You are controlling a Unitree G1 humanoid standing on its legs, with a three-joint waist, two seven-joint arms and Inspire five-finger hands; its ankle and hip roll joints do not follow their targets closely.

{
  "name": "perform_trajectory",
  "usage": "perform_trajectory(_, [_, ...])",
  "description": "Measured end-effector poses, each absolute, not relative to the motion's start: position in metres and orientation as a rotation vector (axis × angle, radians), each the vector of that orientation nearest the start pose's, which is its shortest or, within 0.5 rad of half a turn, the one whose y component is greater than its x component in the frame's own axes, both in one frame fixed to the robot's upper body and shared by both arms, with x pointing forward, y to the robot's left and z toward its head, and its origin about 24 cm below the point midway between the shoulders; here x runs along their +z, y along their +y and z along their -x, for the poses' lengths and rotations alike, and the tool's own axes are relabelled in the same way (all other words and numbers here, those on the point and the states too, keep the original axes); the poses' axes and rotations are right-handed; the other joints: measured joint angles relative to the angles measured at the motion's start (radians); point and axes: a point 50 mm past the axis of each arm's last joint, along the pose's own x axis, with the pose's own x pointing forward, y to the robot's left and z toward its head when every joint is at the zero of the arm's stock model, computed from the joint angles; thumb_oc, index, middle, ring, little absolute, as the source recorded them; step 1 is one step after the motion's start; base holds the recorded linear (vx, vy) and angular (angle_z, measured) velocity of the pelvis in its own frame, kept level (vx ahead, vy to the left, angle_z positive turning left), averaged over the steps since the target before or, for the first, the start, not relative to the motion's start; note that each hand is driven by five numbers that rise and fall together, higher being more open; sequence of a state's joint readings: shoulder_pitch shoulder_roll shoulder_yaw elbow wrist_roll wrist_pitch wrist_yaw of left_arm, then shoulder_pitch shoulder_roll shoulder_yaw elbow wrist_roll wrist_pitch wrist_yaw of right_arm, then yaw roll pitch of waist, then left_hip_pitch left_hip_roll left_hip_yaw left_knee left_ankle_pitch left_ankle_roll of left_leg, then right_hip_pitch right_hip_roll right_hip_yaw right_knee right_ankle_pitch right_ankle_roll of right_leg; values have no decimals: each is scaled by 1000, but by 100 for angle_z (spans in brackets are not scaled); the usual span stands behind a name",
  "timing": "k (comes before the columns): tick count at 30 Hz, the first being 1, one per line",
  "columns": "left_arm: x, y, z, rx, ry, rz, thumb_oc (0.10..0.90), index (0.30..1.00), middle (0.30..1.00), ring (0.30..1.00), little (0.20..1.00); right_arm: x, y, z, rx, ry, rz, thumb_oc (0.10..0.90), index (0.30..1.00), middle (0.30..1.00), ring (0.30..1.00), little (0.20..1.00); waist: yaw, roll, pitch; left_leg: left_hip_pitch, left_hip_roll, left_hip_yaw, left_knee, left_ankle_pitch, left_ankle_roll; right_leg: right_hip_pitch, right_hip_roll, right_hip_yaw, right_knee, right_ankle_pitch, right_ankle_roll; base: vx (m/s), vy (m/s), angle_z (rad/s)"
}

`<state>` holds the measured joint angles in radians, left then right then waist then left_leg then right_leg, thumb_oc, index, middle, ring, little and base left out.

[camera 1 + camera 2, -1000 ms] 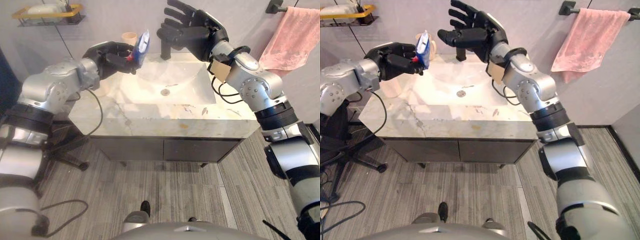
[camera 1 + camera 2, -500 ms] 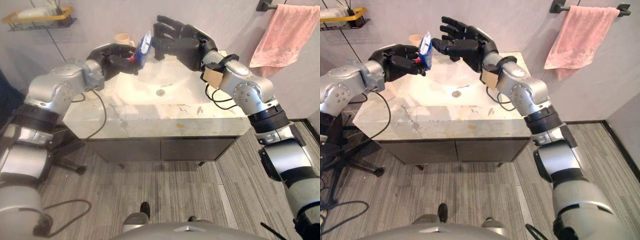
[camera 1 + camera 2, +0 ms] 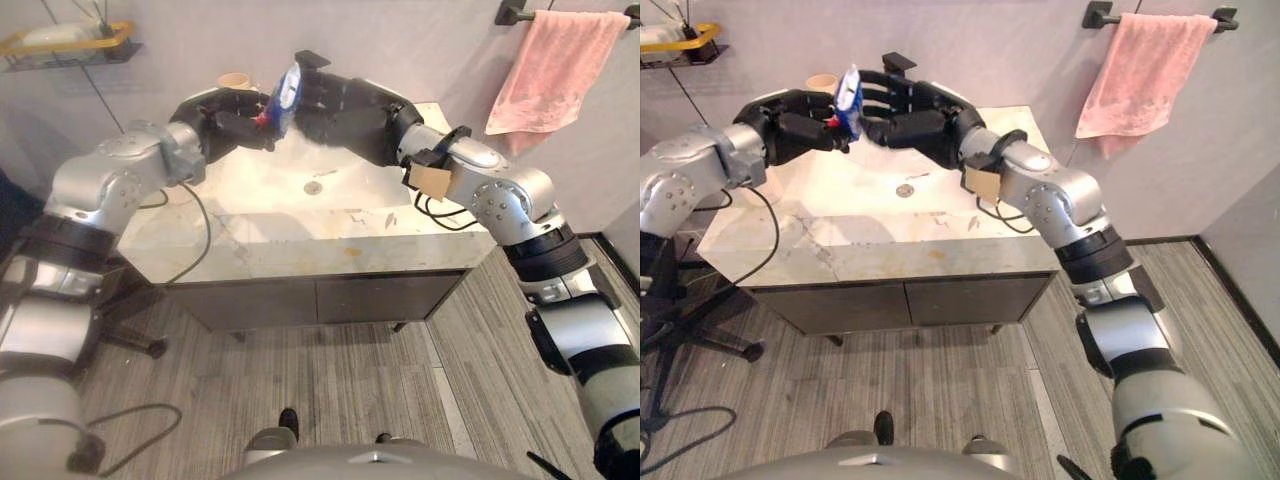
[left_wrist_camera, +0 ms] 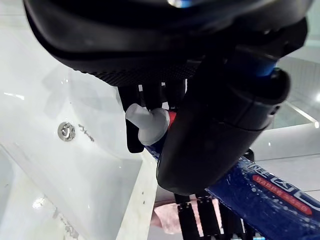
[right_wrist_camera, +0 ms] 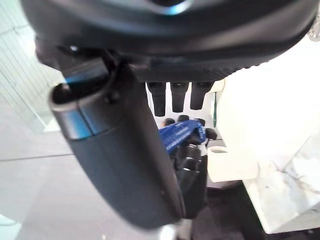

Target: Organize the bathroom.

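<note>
A blue toothpaste tube (image 3: 288,90) with a white cap is held upright over the white sink basin (image 3: 340,170), and my left hand (image 3: 228,112) is shut on its lower end. In the left wrist view the thumb presses on the tube (image 4: 262,192). My right hand (image 3: 340,105) reaches in from the right, with its straight fingers against the tube's far side and its thumb spread wide. In the right wrist view the tube (image 5: 182,136) shows just past the fingertips (image 5: 177,97). The right hand is open.
A beige cup (image 3: 234,80) stands at the back left of the marble counter (image 3: 300,245). A black faucet (image 3: 898,62) rises behind the basin. A pink towel (image 3: 550,60) hangs on a bar at the right. A yellow wall shelf (image 3: 70,40) holds items.
My right hand has come down and leftward from above the faucet until its fingers meet the tube. My left hand keeps its hold. The camera has shifted a little.
</note>
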<state>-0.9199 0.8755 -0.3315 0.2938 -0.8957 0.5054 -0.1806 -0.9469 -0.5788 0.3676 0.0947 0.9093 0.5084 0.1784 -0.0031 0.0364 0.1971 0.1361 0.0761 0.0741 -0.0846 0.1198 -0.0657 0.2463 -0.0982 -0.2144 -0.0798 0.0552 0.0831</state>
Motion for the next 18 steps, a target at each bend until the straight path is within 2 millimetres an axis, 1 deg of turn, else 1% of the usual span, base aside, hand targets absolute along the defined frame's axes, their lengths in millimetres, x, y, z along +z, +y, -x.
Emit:
perform_trajectory(5, [231, 220, -356, -367, 71, -90, 400, 300, 300, 300, 300, 236, -104, -337, 796, -34, 41, 800, 900, 900, 900, 900, -7, 1, -1, 8, 5, 11, 0, -5, -1, 0, 3, 13, 0, 0, 0, 6, -9, -9])
perform_trajectory(8, [227, 223, -355, -362, 83, -88, 400, 300, 300, 300, 300, 232, -112, -335, 794, -12, 61, 800, 900, 900, 900, 900, -12, 1, -2, 10, 5, 16, 0, -8, -1, 0, 3, 20, 0, 0, 0, 1, 0, -5])
perform_trajectory(12, [224, 227, -353, -361, 88, -78, 400, 300, 300, 300, 300, 232, -113, -335, 791, -12, 62, 800, 900, 900, 900, 900, -27, 0, -3, 12, 5, 18, 0, -9, 0, 0, 3, 24, 0, 0, 0, 0, 0, 0])
perform_trajectory(18, [224, 227, -353, -370, 89, -77, 400, 300, 300, 300, 300, 233, -113, -336, 776, -18, 63, 800, 900, 900, 900, 900, -28, 1, -3, 13, 5, 18, 0, -9, 0, 0, 3, 26, 0, 0, 0, 0, 0, 0])
